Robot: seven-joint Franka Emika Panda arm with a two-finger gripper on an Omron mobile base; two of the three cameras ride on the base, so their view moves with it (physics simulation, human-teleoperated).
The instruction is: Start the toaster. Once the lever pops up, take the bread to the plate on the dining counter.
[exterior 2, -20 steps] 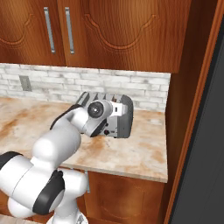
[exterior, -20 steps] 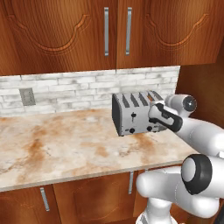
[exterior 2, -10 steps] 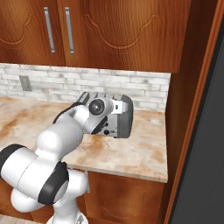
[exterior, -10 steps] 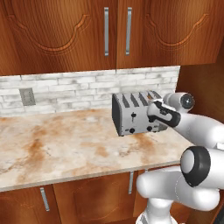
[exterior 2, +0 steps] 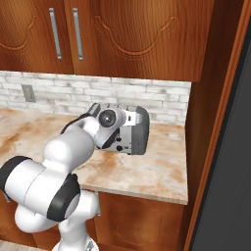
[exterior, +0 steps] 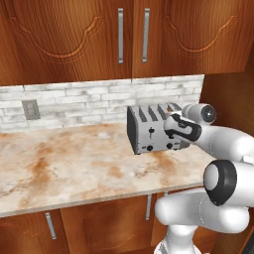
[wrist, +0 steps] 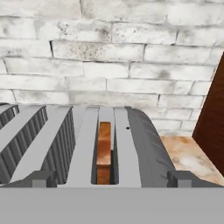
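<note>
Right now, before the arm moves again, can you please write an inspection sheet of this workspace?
Surface: beige marbled counter, bare left of the toaster.
Job's things: toaster stands near the back wall, by the wood side panel; bread sits in its rightmost slot.
Clutter: nothing seen.
Grippers: gripper open, above the toaster's front edge, fingertips on either side of the bread's slot, holding nothing.
Cables: nothing seen.
Surroundings: grey brick backsplash with wall outlet, wood cabinets above.
</note>
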